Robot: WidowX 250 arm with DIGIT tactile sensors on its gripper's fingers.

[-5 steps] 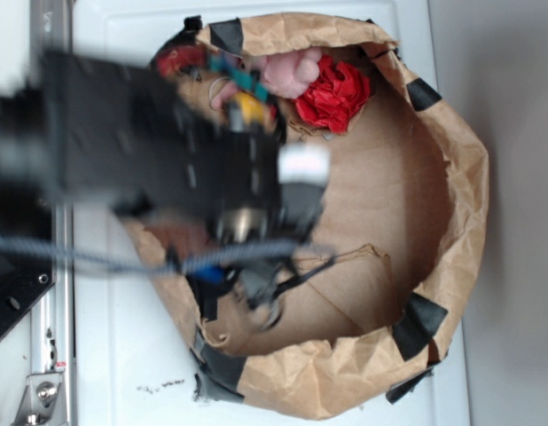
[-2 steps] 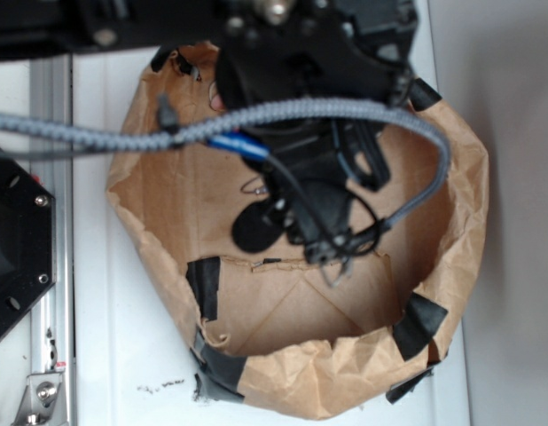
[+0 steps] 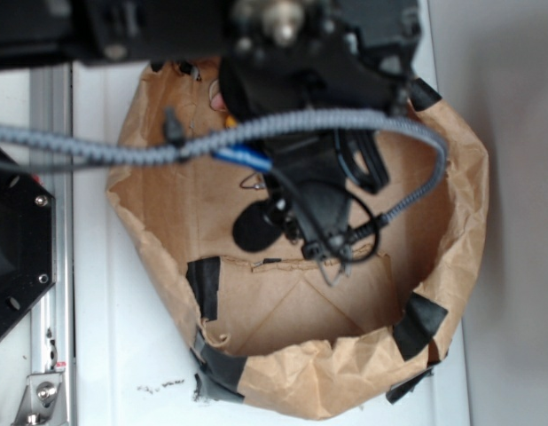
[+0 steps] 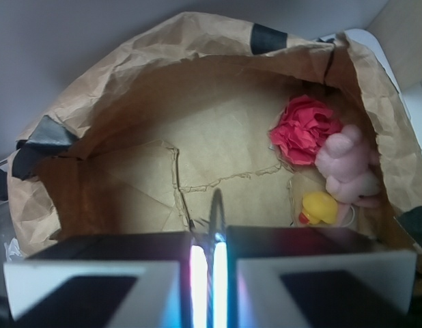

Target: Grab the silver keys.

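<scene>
Since the earlier frame the black robot arm (image 3: pixel 309 106) is sliding slightly across the crumpled brown paper bag (image 3: pixel 451 204); fingers (image 4: pixel 205 270) are clenched, empty. Silver keys are not visible; searching is needed next.

Robot lab, metal rail (image 3: pixel 52 115), taped paper bag (image 3: pixel 451 222)

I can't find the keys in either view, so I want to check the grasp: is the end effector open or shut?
Shut. In the wrist view the end effector shows its two fingers almost meeting, only a thin bright slit between them. Whether keys are pinched there cannot be told.
</scene>
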